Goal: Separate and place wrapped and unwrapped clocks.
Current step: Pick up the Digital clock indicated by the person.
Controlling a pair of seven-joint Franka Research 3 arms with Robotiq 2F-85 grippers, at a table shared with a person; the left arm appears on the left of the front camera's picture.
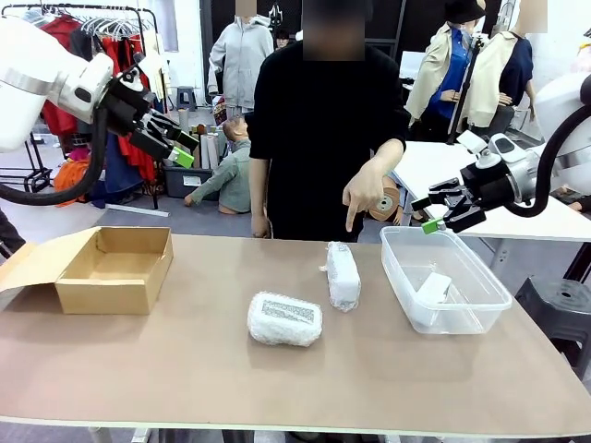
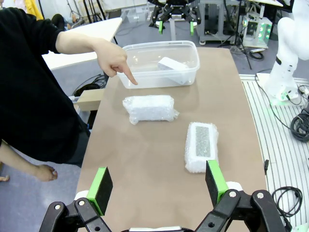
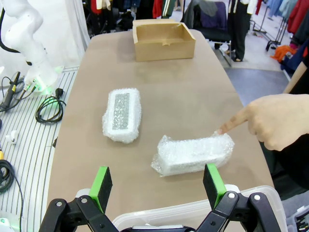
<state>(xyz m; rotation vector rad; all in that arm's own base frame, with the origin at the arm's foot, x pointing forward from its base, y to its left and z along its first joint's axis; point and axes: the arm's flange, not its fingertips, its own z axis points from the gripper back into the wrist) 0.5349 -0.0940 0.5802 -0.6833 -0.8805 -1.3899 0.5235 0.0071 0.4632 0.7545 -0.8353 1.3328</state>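
Left gripper and right gripper are hanging released, and the person's hand, pointing at the wrapped clock beside the tub, is clear of them both.

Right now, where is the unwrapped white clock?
In the front view, the unwrapped clock lies inside the clear tub on the robot's right, just right of the plain bubble-wrapped bundle.

My right wrist view's bottom edge cuts off the clear tub; the person's hand runs off its right side.
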